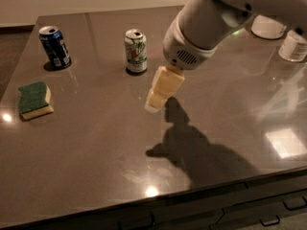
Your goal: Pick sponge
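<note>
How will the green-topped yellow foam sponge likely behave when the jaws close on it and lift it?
The dark green-topped, pale yellow foam sponge will probably compress under a squeeze. It lies flat, so it should neither roll nor tip. The gripper hangs over the dark glossy table, apart from it.

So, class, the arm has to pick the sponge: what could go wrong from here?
1. The gripper hangs mid-table, well right of the sponge. Reaching left, the arm may clip the green can, which stands close by.
2. The sponge lies near the left edge of the table, so a nudge instead of a clean grasp might push it off.
3. The blue can stands behind the sponge and a wide approach could tip it.
</note>
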Controlling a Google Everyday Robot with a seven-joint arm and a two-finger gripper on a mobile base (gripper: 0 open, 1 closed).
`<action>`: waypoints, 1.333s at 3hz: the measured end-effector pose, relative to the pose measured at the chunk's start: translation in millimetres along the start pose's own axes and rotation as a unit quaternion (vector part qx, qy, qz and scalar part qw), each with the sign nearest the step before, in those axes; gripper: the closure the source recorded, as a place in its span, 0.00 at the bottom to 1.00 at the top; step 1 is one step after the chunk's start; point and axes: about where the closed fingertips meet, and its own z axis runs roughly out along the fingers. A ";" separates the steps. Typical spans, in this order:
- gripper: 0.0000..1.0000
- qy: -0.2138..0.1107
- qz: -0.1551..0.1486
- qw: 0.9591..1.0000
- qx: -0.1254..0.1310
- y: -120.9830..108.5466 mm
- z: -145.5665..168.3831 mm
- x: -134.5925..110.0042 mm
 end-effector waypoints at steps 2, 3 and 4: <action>0.00 -0.015 0.040 0.999 -0.017 7.7 41.1 -47.0; 0.00 -0.022 0.029 0.999 -0.024 8.4 60.1 -67.0; 0.00 -0.030 0.019 0.999 -0.036 9.8 84.2 -88.6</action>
